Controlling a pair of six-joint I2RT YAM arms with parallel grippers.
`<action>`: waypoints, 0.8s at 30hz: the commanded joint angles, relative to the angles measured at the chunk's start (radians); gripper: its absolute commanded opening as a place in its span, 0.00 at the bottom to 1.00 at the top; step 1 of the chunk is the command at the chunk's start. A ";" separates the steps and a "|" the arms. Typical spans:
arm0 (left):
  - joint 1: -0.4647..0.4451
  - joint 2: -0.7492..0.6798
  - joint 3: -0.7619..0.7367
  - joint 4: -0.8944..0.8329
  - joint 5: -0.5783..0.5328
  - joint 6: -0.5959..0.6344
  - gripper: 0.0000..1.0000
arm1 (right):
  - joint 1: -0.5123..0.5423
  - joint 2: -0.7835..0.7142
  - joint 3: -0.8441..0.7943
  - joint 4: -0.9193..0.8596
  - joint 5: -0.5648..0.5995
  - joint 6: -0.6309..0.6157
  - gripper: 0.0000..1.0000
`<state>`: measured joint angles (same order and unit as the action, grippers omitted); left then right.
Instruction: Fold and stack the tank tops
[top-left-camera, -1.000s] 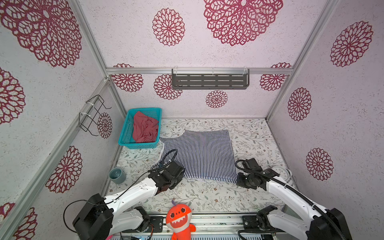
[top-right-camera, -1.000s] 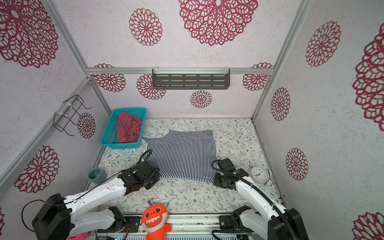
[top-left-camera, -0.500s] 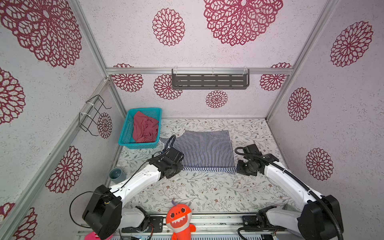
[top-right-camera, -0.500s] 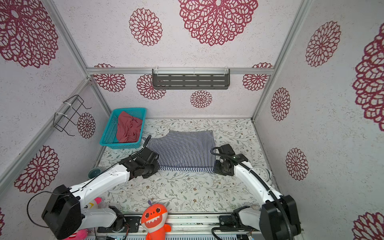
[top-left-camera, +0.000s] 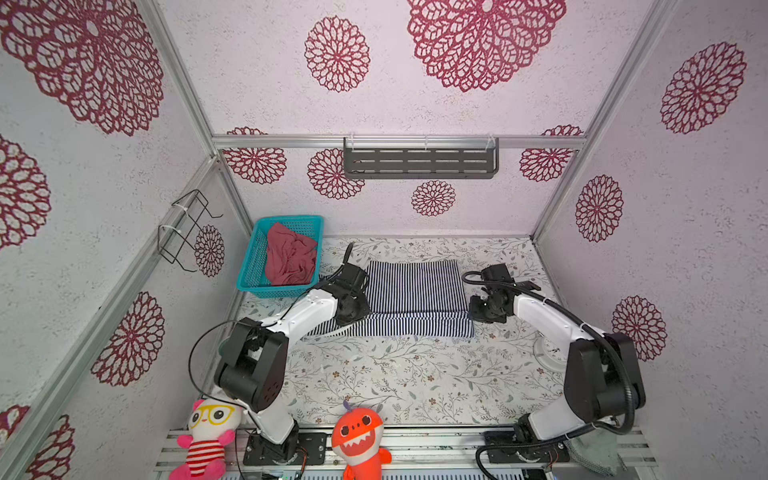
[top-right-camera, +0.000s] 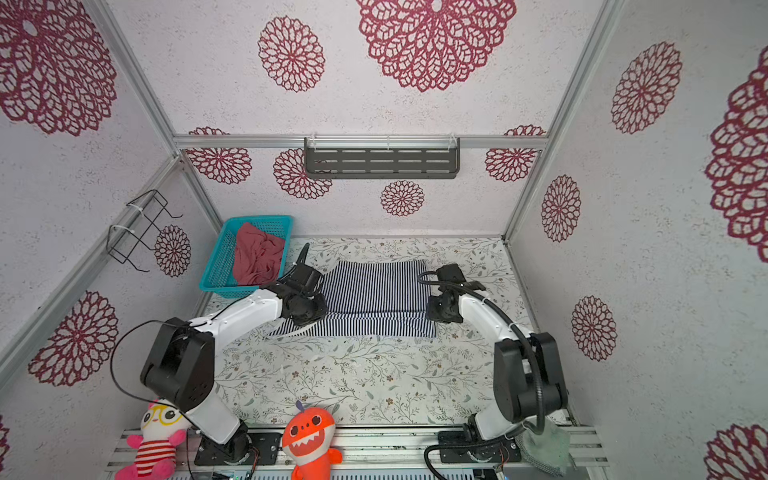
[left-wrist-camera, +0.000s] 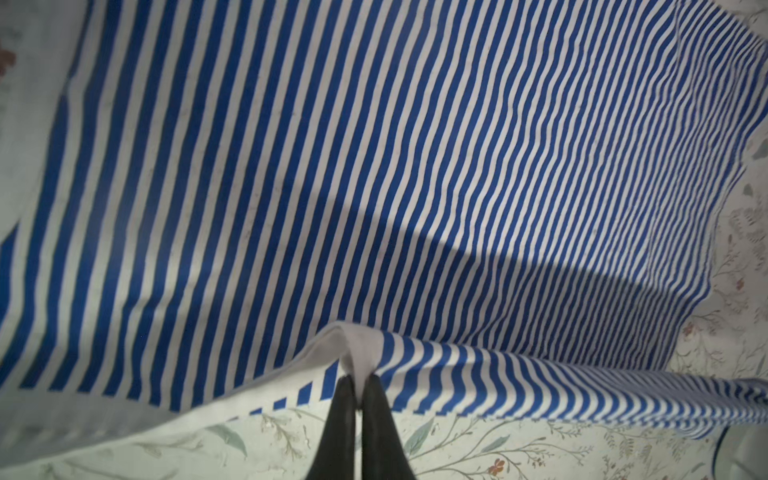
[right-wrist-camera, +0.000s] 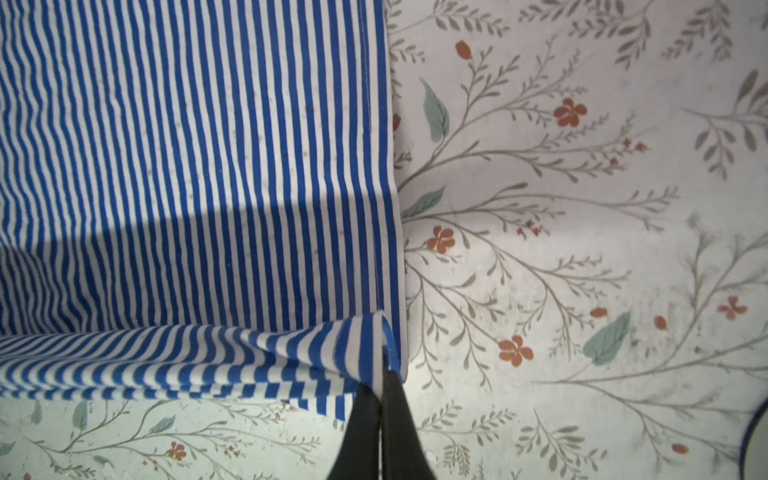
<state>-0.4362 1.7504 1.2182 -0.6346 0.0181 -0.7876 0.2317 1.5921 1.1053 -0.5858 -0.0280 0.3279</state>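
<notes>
Striped tank top (top-left-camera: 415, 286): on the floral table (top-left-camera: 395, 374), toward 12 o'clock; doubled over, lower layer showing along its 6 o'clock edge.
Left gripper (left-wrist-camera: 359, 380): clenched on a pinch of the striped cloth well in from its 9 o'clock corner.
Right gripper (right-wrist-camera: 380, 388): clenched on the hem corner at 3 o'clock.
Rose-red tank top (top-left-camera: 291, 259): crumpled in the teal basket (top-left-camera: 249, 266) at 10 o'clock.
In the way: left wrist covers the striped top's 9 o'clock edge; right arm half hides a white round dial (top-left-camera: 548, 353) at 4 o'clock, possibly a timer.
6 to 7 o'clock: orange shark plush (top-left-camera: 359, 436), pink-and-white plush (top-left-camera: 208, 436) with yellow glasses.
5 o'clock: grey-green cloth (top-left-camera: 594, 453).
Walls: grey slotted shelf (top-left-camera: 419, 158) at 12 o'clock, wire rack (top-left-camera: 187, 232) at 9 o'clock.
Count: two tank tops, two grippers, two plush toys, one basket, one shelf, one rack.
</notes>
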 joint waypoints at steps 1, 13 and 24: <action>0.046 0.094 0.094 -0.069 0.007 0.149 0.00 | -0.033 0.077 0.091 0.030 0.046 -0.077 0.00; 0.145 0.151 0.357 -0.255 -0.061 0.326 0.60 | -0.077 0.252 0.362 -0.049 0.068 -0.161 0.63; 0.002 0.203 0.283 -0.053 0.037 0.162 0.50 | 0.064 0.119 -0.032 0.195 -0.080 0.050 0.35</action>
<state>-0.4129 1.8950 1.4910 -0.7593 0.0231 -0.5907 0.2852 1.6917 1.1046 -0.4793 -0.0643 0.2947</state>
